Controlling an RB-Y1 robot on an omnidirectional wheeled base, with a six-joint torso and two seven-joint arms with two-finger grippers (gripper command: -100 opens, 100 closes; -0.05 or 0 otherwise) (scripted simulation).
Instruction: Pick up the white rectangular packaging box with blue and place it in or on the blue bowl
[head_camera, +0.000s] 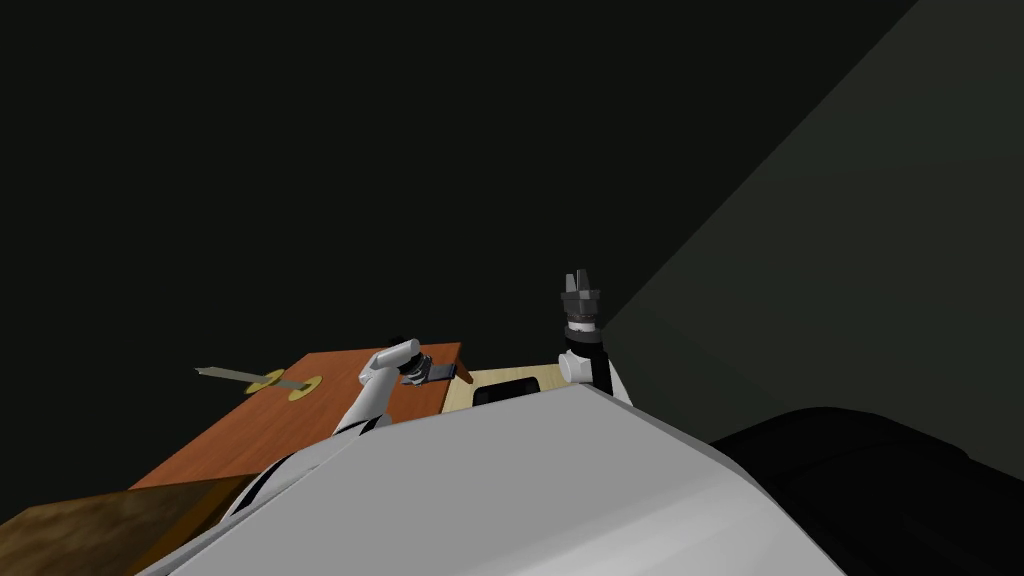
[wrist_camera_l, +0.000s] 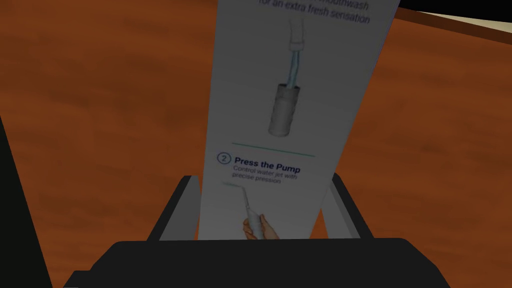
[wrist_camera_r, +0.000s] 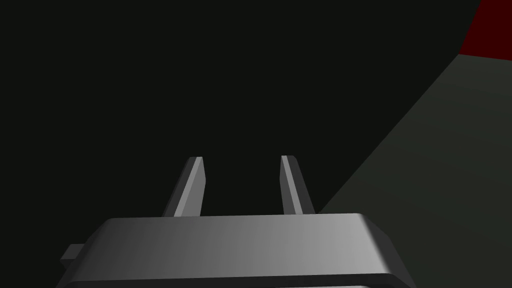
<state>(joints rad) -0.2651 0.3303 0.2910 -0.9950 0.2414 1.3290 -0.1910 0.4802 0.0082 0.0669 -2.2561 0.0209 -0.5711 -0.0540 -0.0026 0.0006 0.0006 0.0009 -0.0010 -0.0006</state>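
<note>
One white box (wrist_camera_l: 295, 75) is being held tight in the left gripper (wrist_camera_l: 263, 176) at the brown bench (wrist_camera_l: 100, 125), so carrying it to the bowl is coming next.

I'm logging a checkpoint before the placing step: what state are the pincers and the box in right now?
left pincer: shut on the white box, fingers pressing its two sides.
white box: gripped at one end, reaching out over the reddish-brown table; lifted or resting, cannot tell.
right pincer: open, nothing between its fingers, raised away from the table.
</note>
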